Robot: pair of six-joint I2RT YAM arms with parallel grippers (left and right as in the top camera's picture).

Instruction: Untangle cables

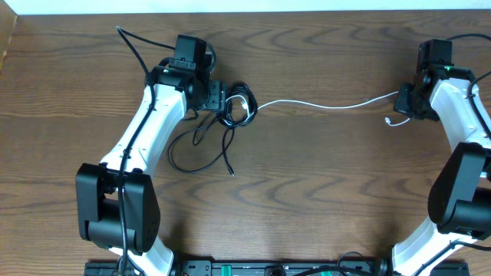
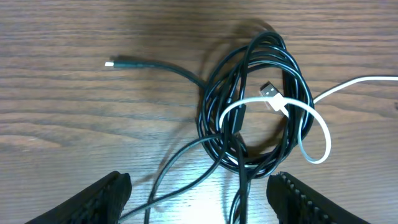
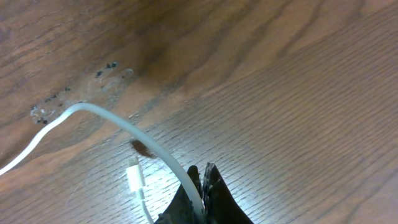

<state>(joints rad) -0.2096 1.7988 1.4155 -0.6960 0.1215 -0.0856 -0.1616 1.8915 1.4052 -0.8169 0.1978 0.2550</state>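
Note:
The black cables (image 2: 255,106) lie coiled in a knot on the wooden table, with one plug end (image 2: 112,63) trailing off to the left. The white cable (image 2: 311,134) loops through that coil, its USB plug (image 2: 270,93) resting on top. My left gripper (image 2: 199,199) hovers open just before the coil, black strands running between its fingers (image 2: 106,196) without being pinched. Overhead, the white cable (image 1: 322,105) stretches right from the black cables (image 1: 236,107) to my right gripper (image 1: 403,103). That right gripper (image 3: 202,177) is shut on the white cable (image 3: 124,127), whose small plug (image 3: 134,177) lies beside it.
Loose black loops (image 1: 192,149) spread on the table (image 1: 322,176) below my left gripper (image 1: 222,98). A thicker black arm wire (image 1: 134,46) runs off at the upper left. The table's far edge (image 1: 307,11) is close behind both arms.

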